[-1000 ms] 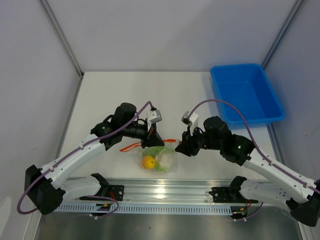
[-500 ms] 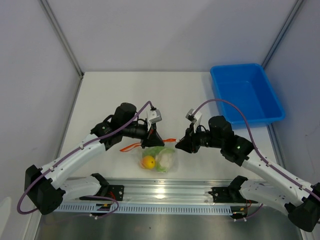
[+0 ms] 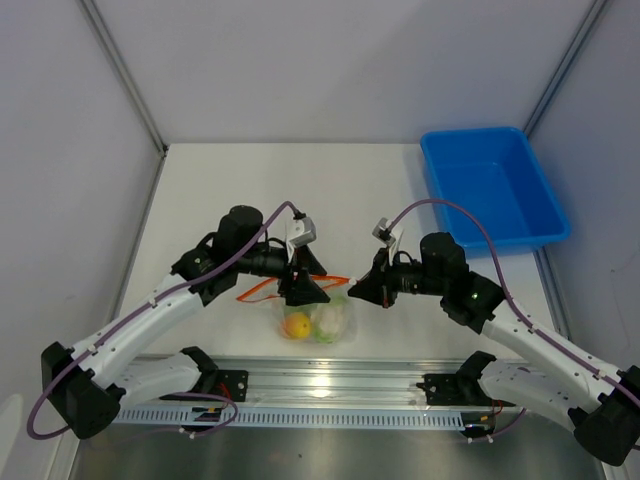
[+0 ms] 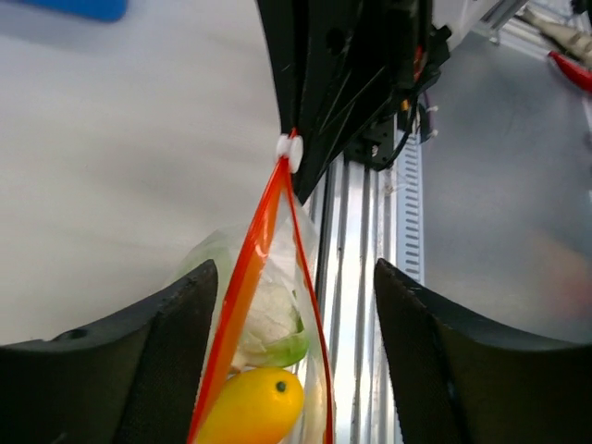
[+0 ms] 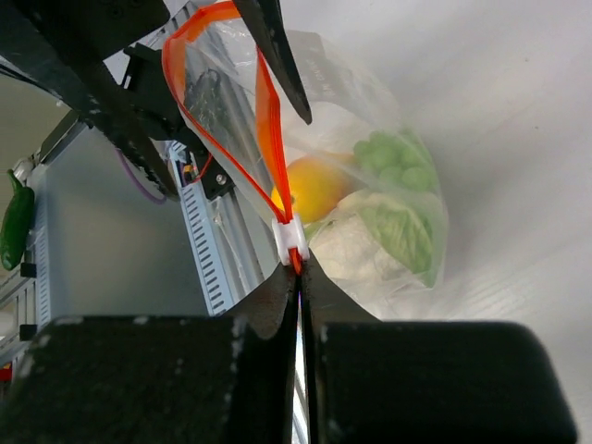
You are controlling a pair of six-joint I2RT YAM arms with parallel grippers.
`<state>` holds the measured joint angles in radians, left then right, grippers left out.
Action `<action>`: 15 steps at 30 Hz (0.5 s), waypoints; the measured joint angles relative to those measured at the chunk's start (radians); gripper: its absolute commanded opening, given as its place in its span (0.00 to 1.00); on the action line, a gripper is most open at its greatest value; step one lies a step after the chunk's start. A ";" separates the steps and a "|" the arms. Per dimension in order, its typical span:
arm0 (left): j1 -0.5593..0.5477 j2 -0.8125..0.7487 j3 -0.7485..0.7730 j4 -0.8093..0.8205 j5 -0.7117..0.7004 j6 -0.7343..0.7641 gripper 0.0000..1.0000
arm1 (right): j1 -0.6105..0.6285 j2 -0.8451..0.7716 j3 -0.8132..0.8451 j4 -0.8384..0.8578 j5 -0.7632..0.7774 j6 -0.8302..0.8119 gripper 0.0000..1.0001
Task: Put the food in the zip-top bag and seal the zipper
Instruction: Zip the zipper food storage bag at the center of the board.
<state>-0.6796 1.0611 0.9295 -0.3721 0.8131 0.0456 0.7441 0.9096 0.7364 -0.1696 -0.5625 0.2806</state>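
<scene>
The zip-top bag (image 3: pixel 335 322) sits at the bench (image 3: pixel 220 190) front edge between the arms, food (image 3: pixel 296 325) inside. The right tool (image 5: pixel 298 266) is clamped shut on the zipper (image 5: pixel 267 139) end. The left tool (image 4: pixel 289 277) is open, fingers (image 4: pixel 139 361) straddling the zipper. The blue tray (image 3: pixel 545 228) stands well apart, rear right.

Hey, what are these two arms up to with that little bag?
Toy cauliflower, a green cluster and an orange fruit sit inside the clear zip-top bag. The right tool is pinched shut on the orange-red zipper at its white clip; the left tool stands open astride it. The zipper gapes in a loop, not yet sealed.
</scene>
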 measured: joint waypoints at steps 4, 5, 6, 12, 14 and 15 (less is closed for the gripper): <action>0.000 -0.046 -0.015 0.050 0.042 -0.019 0.76 | 0.000 0.000 -0.002 0.012 -0.035 0.001 0.00; 0.000 -0.056 -0.021 0.065 0.056 -0.021 0.75 | 0.000 0.000 -0.002 0.014 -0.044 0.001 0.00; 0.000 -0.062 -0.025 0.079 0.064 -0.027 0.74 | 0.000 0.000 -0.002 0.016 -0.055 0.001 0.00; 0.000 -0.051 -0.034 0.180 0.118 -0.097 0.59 | 0.000 0.000 -0.002 0.018 -0.100 -0.002 0.00; 0.000 -0.034 -0.034 0.209 0.132 -0.121 0.55 | 0.000 0.000 -0.002 0.018 -0.106 -0.004 0.00; 0.000 -0.024 -0.034 0.220 0.137 -0.129 0.55 | 0.000 0.000 -0.002 0.018 -0.109 -0.004 0.00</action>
<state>-0.6796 1.0367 0.8959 -0.1516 0.9504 -0.0837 0.7441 0.9096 0.7349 -0.1520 -0.6712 0.2764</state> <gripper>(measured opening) 0.567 0.002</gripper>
